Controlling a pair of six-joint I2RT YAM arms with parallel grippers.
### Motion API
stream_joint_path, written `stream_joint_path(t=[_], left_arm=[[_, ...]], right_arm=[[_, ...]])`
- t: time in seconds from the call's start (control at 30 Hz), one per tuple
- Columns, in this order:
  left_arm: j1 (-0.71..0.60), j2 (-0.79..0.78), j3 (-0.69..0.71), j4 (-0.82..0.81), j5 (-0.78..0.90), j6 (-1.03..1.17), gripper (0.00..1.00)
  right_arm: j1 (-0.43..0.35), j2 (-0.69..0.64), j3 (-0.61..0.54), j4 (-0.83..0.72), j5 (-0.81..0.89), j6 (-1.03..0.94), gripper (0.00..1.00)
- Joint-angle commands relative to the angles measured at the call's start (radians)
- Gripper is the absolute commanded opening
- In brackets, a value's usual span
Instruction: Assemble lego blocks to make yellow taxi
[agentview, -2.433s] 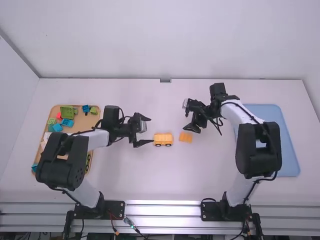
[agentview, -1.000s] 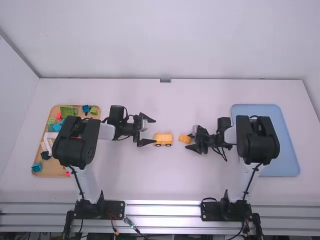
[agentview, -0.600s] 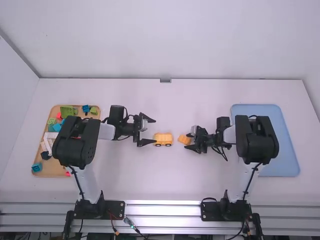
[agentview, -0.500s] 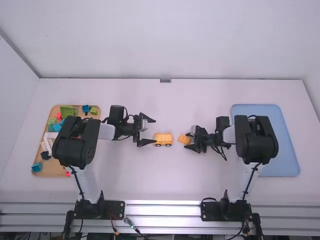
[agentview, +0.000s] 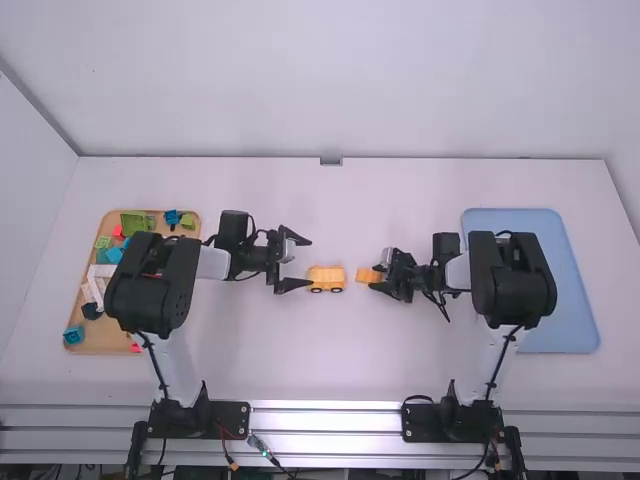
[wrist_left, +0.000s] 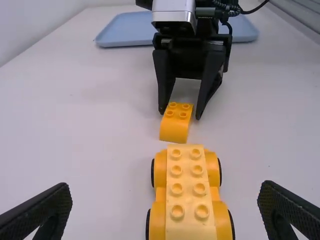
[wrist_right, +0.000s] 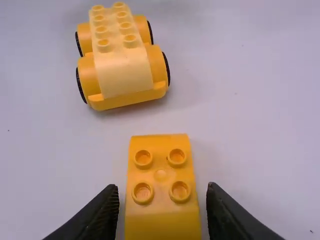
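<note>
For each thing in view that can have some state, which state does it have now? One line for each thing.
Left black gripper: open, fingers just short of the car.
Right black gripper: partly open, fingers on both sides of the block.
Yellow studded toy car: upright on its wheels, top studs uncovered.
Small orange-yellow studded block: studs up, separate from the car.
Wooden tray: holding loose coloured pieces.
Blue tray: lying flat.

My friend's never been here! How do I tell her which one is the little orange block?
On the white table, find the blue tray, then the black right hand towards the middle. The small orange block is between its partly open fingers. It has four studs and no wheels, unlike the longer wheeled car beside it.
</note>
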Motion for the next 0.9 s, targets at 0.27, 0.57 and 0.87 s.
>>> stream_joint_path(t=[0.27,0.57,0.87], left_arm=[[-0.008,0.011,0.012,-0.007,0.029,-0.004,0.99],[-0.022,0.011,0.003,-0.005,0.028,-0.09,0.99],[-0.052,0.043,0.001,-0.002,-0.058,-0.075,1.0]], right_arm=[[0.005,0.017,-0.007,0.006,-0.006,0.005,0.33],[0.068,0.017,-0.008,0.04,0.054,0.035,0.19],[0.064,0.016,0.019,0.032,-0.032,0.044,0.18]])
